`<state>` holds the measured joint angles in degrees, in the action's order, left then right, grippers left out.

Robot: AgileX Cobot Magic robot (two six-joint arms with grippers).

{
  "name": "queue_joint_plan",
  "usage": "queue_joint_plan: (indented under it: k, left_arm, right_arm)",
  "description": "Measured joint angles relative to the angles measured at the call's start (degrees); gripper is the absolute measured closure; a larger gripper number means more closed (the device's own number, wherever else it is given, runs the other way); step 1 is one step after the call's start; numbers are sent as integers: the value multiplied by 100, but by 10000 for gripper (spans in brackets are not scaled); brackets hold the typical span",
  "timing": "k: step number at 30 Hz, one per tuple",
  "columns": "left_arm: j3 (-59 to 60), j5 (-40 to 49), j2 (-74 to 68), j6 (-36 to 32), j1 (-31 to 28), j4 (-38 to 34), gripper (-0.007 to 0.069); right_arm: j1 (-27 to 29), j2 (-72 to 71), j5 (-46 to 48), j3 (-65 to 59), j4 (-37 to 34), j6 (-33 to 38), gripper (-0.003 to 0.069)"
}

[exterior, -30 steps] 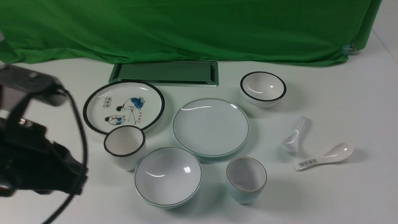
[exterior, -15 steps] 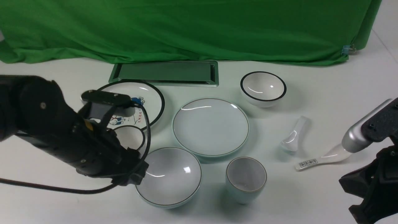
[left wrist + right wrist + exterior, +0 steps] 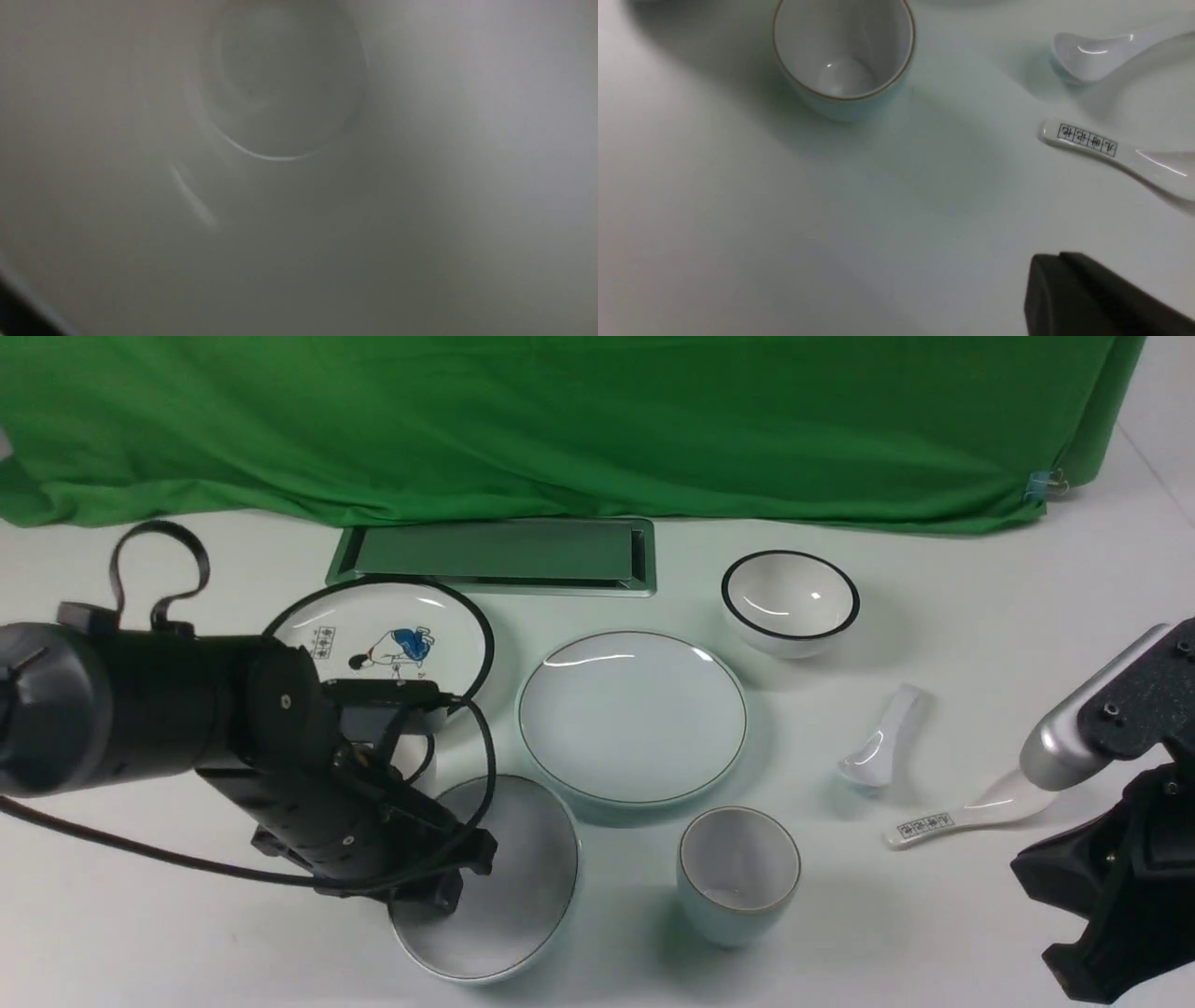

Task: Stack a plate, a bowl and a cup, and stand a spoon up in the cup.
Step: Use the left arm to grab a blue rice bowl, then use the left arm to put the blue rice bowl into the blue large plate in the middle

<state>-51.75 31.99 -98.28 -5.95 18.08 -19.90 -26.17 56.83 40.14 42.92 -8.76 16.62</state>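
The plate [image 3: 632, 719] lies flat at the centre of the table. The bowl [image 3: 523, 877] sits just near-left of it, tilted off level. My left gripper [image 3: 448, 882] is partly closed, closing on the bowl's left rim. My right gripper [image 3: 1083, 905] hangs at the near right, closed and holding nothing. The cup [image 3: 738, 873] stands upright right of the bowl. The spoon [image 3: 882, 747] lies farther right, beside a labelled white spoon [image 3: 971, 807].

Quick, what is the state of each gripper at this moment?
Left gripper: closing on the rim of the tilted bowl.
Right gripper: closed, holding nothing.
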Motion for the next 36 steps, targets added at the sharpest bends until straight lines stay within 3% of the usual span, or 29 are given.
queue_joint_plan:
  k: [3, 6, 13, 17, 24, 36]
  left_arm:
    - [-60, 51, 151, -78, 0, -207, 594]
    - [-45, 348, 383, -246, 0, -235, 624]
    - [-324, 894, 1355, -517, 0, -158, 633]
    - [-1345, 1205, 1442, -766, 0, -178, 633]
    - [-3462, 2176, -205, -1173, 7, -300, 633]
    - [-5637, 2472, -2710, -1069, -101, -371, 633]
  right_arm:
    - [0, 4, -145, 0, 5, 0, 623]
    - [0, 4, -221, 0, 12, 0, 622]
    - [0, 4, -331, 0, 21, 0, 622]
    - [0, 19, -462, 12, 21, 1, 620]
    - [0, 409, -507, 443, 25, 1, 619]
    - [0, 845, -512, 681, 25, 1, 608]
